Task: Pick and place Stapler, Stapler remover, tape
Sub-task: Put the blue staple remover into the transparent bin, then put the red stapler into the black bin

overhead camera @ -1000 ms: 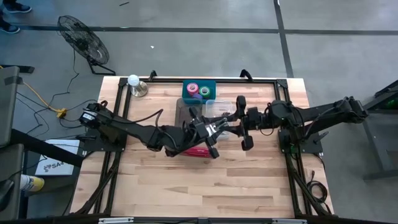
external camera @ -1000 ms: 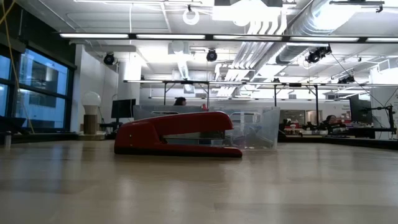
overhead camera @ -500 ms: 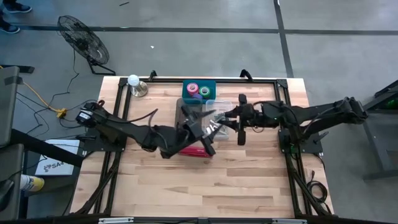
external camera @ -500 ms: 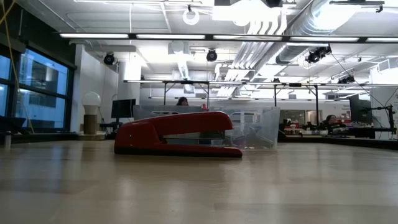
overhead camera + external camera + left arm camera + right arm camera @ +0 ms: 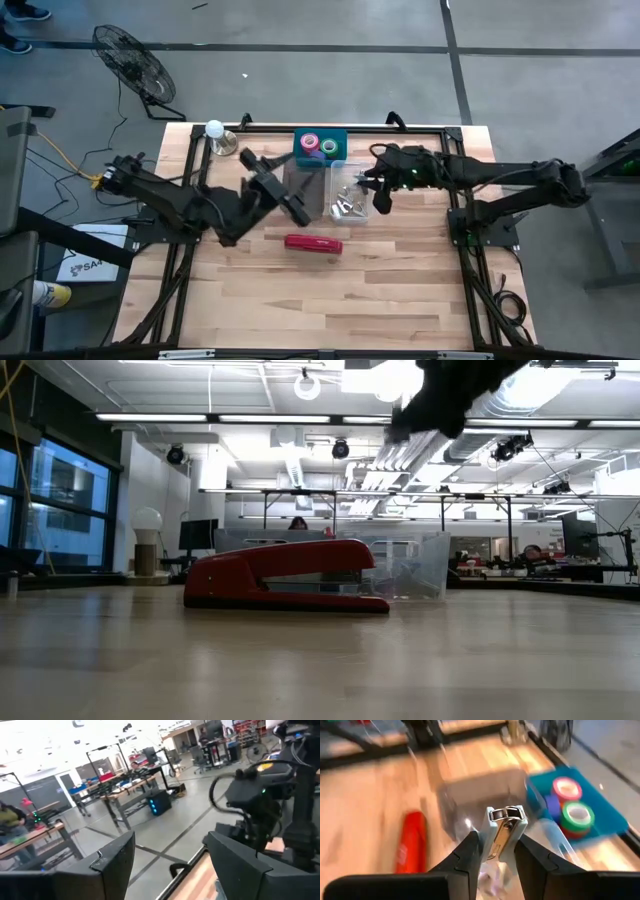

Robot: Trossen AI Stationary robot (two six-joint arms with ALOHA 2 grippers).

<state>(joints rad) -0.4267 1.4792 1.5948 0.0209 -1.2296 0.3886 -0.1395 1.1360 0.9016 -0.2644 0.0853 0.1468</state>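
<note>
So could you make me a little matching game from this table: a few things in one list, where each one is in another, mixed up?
Things:
1. stapler
2. tape rolls
3. staple remover
4. left gripper

Places or states:
A. in the blue tray
B. pinched in the right gripper, above the clear bin
C. lying flat on the bare wooden table
D. open and empty

Pairs: 1-C, 2-A, 3-B, 4-D
</note>
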